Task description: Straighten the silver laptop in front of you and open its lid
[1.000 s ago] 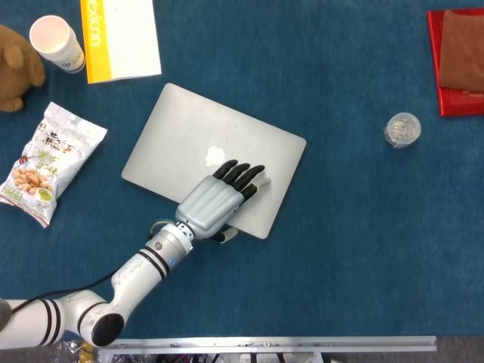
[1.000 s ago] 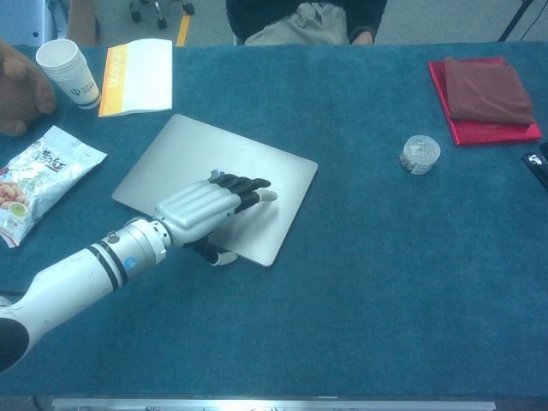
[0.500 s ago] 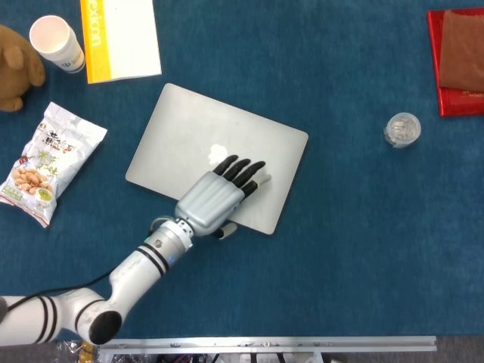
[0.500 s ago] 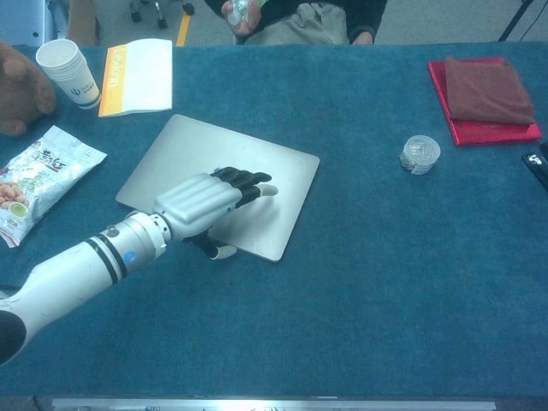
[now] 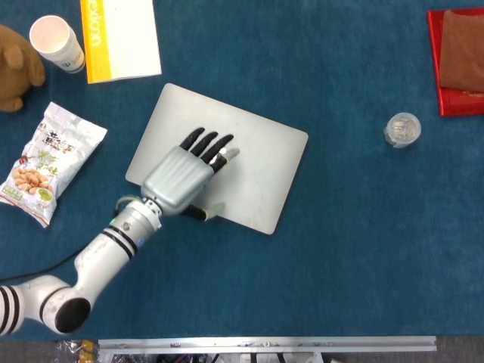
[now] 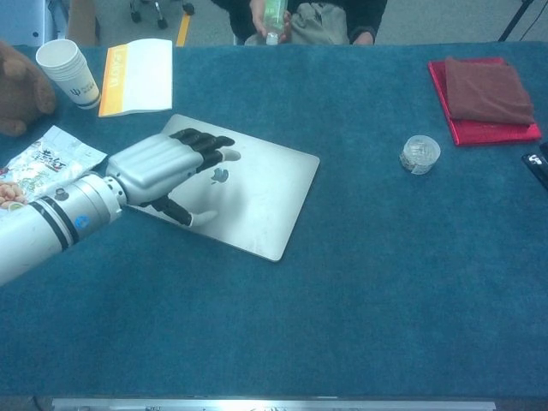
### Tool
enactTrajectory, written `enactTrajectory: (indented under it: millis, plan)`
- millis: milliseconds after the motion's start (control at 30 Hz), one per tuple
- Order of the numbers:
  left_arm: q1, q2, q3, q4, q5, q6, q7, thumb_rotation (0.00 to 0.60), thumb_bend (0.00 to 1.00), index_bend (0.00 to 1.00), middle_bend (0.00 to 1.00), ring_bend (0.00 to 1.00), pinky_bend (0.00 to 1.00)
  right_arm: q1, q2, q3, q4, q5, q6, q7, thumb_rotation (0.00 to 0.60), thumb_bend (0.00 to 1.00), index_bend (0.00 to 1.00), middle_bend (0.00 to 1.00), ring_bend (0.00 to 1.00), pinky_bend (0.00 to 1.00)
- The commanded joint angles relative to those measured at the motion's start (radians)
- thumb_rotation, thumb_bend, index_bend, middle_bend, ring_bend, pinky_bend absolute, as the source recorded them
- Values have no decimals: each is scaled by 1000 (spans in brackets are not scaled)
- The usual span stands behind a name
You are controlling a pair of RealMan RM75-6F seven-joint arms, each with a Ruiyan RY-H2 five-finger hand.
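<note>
Blue tabletop (image 5: 355, 249) carries a closed silver laptop (image 5: 257, 162) lying skewed, left hand (image 5: 181, 175) spread flat over it.

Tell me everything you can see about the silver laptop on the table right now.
The silver laptop is a thin, matte, metal-looking slab with rounded corners and a pale logo on its lid. The lid is closed. It lies flat on the blue table, turned askew to the table's edge. The left hand is over its left part, fingers extended across the lid; whether it presses down cannot be told. Nothing else touches it.
</note>
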Motion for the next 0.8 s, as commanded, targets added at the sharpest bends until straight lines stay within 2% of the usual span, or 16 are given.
enactTrajectory:
  millis: [33,100,167,567,800]
  plan:
    - [-20,15,-20,4,-23,-21,-15,84,357,6,44,0,0,-1,2,1,-7,-2,5,-7,600,285,92,82,51,151]
    - [-33,19,-27,9,-28,-34,-26,28,379,23,70,0,0,-2,3,1,-11,-1,6,-11,600,285,92,82,51,151]
    - [-50,20,-32,22,-39,-53,-29,0,395,43,82,0,0,-3,3,0,-15,0,6,-16,600,286,92,82,51,151]
    - [-156,-45,-100,150,-202,-117,-15,0,398,59,105,0,0,-2,9,1,-25,4,2,-25,600,286,90,82,51,152]
    - [-203,-82,-105,247,-277,-135,-1,0,397,72,121,0,0,-7,12,-1,-21,11,3,-19,600,286,90,82,51,151]
